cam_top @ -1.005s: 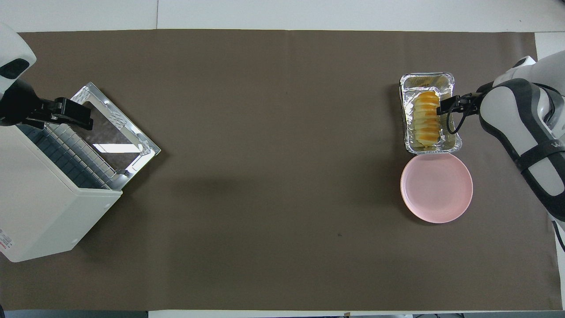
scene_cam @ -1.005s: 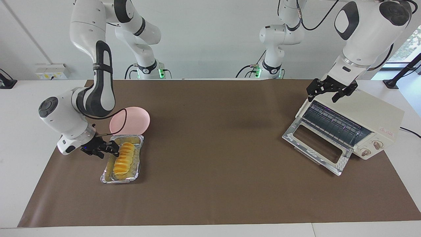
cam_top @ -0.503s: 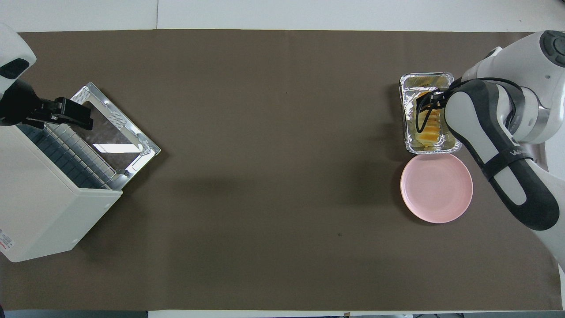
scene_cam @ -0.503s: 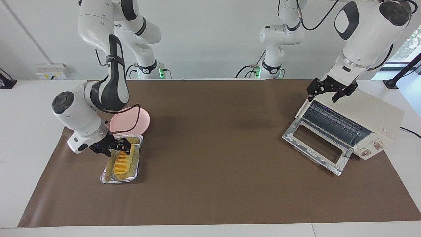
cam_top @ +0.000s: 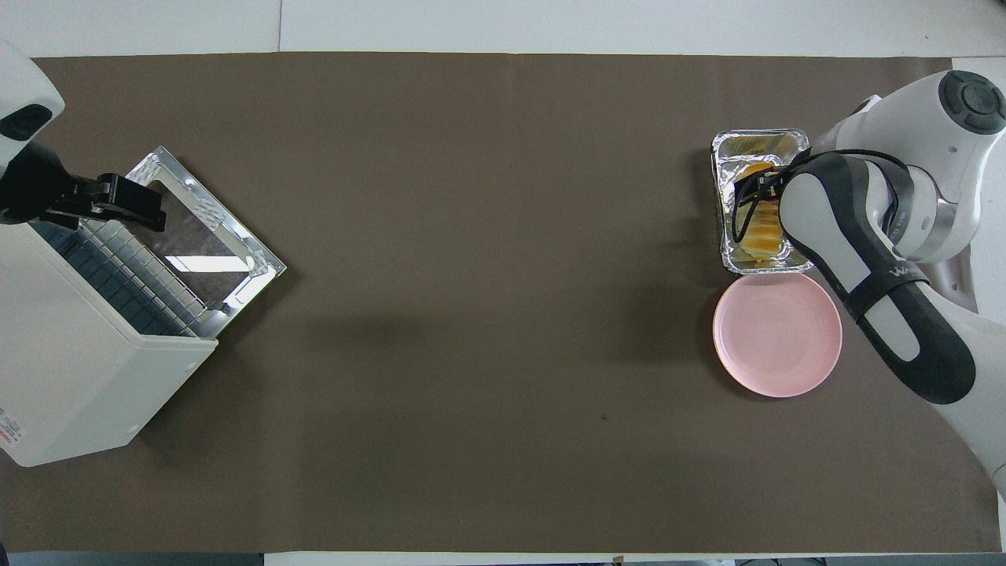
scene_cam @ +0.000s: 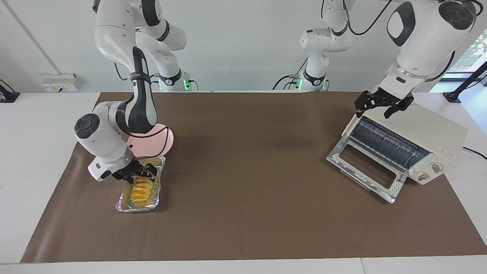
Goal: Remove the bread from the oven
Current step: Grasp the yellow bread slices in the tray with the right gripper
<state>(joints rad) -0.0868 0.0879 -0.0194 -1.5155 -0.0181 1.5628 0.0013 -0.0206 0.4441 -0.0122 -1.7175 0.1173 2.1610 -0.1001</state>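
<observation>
The yellow-orange bread (scene_cam: 139,191) lies in a crinkled foil tray (scene_cam: 122,206) at the right arm's end of the table, not in the oven. My right gripper (scene_cam: 142,175) is low over the loaf's half farther from the pink plate, open, with a finger on either side of it. In the overhead view the right gripper (cam_top: 758,183) and its arm cover part of the bread (cam_top: 754,238). The cream-white oven (scene_cam: 426,133) stands at the left arm's end with its glass door (scene_cam: 365,167) dropped open. My left gripper (scene_cam: 381,106) waits open over the oven's top corner.
A round pink plate (scene_cam: 168,140) sits beside the foil tray (cam_top: 758,141), nearer to the robots; it is bare in the overhead view (cam_top: 776,334). The oven (cam_top: 78,354) shows its wire rack (cam_top: 141,267) with nothing on it. A brown mat (scene_cam: 247,171) covers the table.
My right arm has shifted a little across the foil tray, and its gripper now straddles the loaf's half farther from the plate. The left arm has not moved.
</observation>
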